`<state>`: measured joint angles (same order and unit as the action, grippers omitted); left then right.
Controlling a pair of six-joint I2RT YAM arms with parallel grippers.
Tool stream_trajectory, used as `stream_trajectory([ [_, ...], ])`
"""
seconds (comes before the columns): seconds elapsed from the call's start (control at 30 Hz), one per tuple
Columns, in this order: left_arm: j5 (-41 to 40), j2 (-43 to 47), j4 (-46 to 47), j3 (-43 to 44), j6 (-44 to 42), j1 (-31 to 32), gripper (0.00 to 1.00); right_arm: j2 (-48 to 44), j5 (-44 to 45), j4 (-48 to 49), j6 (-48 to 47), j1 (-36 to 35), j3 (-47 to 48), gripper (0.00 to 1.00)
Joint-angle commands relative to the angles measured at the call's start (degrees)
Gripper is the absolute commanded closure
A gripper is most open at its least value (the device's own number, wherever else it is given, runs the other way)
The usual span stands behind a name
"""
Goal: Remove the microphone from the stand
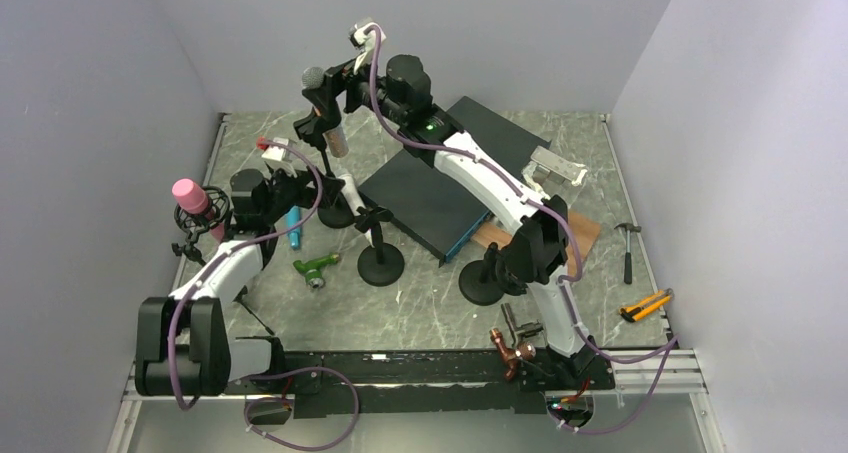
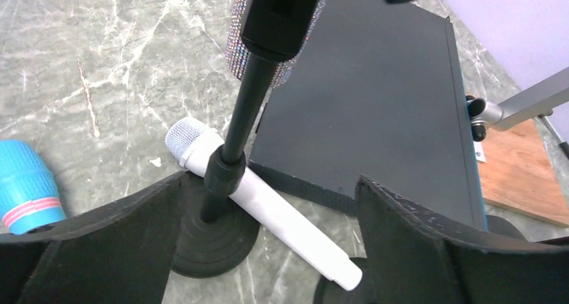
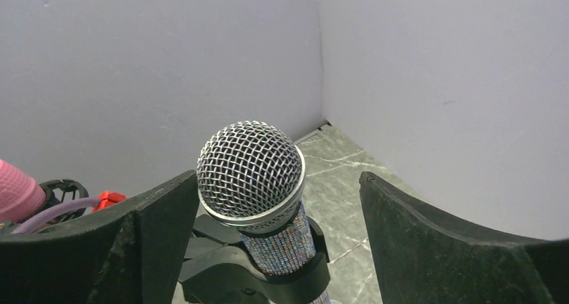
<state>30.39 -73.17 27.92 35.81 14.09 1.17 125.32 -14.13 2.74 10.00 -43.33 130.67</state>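
top external view, upper centre-left: the microphone (image 1: 314,79), silver mesh head and glittery body, sits tilted in the clip at the top of its stand (image 1: 328,163), well above the marble table (image 1: 430,303). the right gripper (image 1: 338,81) is up there beside the head.

right wrist view: the right gripper (image 3: 278,175) is spread wide, one dark finger low on each side of the frame and the mesh head of the microphone (image 3: 251,170) between them at centre. the left-hand finger comes very close to the mesh; i cannot tell whether it touches. nothing is clasped.

left wrist view: the left gripper (image 2: 272,180) is also released, with its fingers far apart along the bottom of the frame. the stand (image 2: 245,109) rises between them from its round base at lower centre. the glittery body of the microphone (image 2: 235,45) shows at the top edge, on either side of the black clip. a white microphone (image 2: 262,207) lies flat on the table beside the base, a blue microphone (image 2: 23,183) is at the left edge, and a black case (image 2: 376,103) fills the right half.
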Motion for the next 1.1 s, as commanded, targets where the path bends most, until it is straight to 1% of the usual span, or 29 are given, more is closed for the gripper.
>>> stream_trajectory([
  [0.0, -1.78, 5.38, -3.41, -1.09, 3.96, 0.03, 0.01, 1.52, 1.46, 2.34, -1.96, -1.18, 3.11, 0.12],
  [0.1, -0.84, 9.24, -6.81, -1.72, 3.56, -0.01, 0.01, 2.8, 1.56, 1.16, -2.66, -1.42, 4.63, 0.14],
  [0.17, 0.07, 12.06, -8.98, -2.52, 3.17, 0.02, 0.01, 3.52, 1.69, 0.88, -2.98, -1.48, 5.23, 0.19],
  [0.2, 0.54, 13.49, -9.69, -2.88, 2.96, 0.06, 0.01, 3.79, 1.66, 0.91, -2.97, -1.45, 5.52, 0.23],
  [0.27, 2.11, 15.28, -12.02, -1.6, 2.09, -0.03, 0.01, 4.64, 1.66, 0.76, -2.72, -1.49, 6.14, 0.34],
  [0.37, 2.72, 16.22, -15.43, 3.07, 0.06, 0.06, 0.01, 4.87, 1.66, -0.32, -3.18, -1.72, 6.5, 0.51],
  [0.4, 2.65, 16.18, -16.56, 5.1, -0.61, -0.06, 0.0, 4.59, 1.77, -0.37, -3.49, -1.59, 6.07, 0.55],
  [0.43, 2.39, 15.84, -18.2, 7.51, -1.84, -0.11, 0.01, 4.14, 1.89, -0.26, -3.76, -1.65, 5.25, 0.58],
  [0.5, -0.79, 14.68, -24.08, 13.54, -4.77, -0.03, 0.03, 3.56, 2.4, -0.35, -4.41, -1.69, 4.22, 0.64],
  [0.53, -3.2, 13.82, -27.13, 16.08, -5.69, -0.1, 0.04, 3.53, 2.51, -0.62, -4.62, -1.67, 4.51, 0.67],
  [0.6, -5.06, 12.6, -30.39, 19.99, -8.16, -0.73, 0.02, 3.8, 2.38, -1.26, -4.89, -1.75, 5.32, 0.72],
  [0.67, -4.77, 11.53, -30.19, 22.26, -9.21, -0.99, 0.01, 3.93, 2.06, -1.55, -4.92, -1.7, 5.72, 0.76],
  [0.73, -1.91, 9.47, -29.29, 24.02, -9.67, -2.05, 0.0, 3.84, 1.92, -1.36, -4.87, -1.67, 5.73, 0.79],
  [0.9, 3.2, 4.75, -28.42, 28.26, -11.54, -3.4, 0.01, 3.47, 2.11, -1.09, -4.86, -1.62, 5.34, 0.79],
  [0.97, 4.62, 3.37, -26.48, 29.64, -11.92, -3.65, 0.01, 3.24, 1.93, -0.9, -4.71, -1.57, 4.99, 0.8],
  [1.07, 6.25, 0.01, -27.69, 32.58, -12.54, -3.64, 0.01, 2.97, 1.85, -0.55, -4.31, -1.65, 4.44, 0.8],
])
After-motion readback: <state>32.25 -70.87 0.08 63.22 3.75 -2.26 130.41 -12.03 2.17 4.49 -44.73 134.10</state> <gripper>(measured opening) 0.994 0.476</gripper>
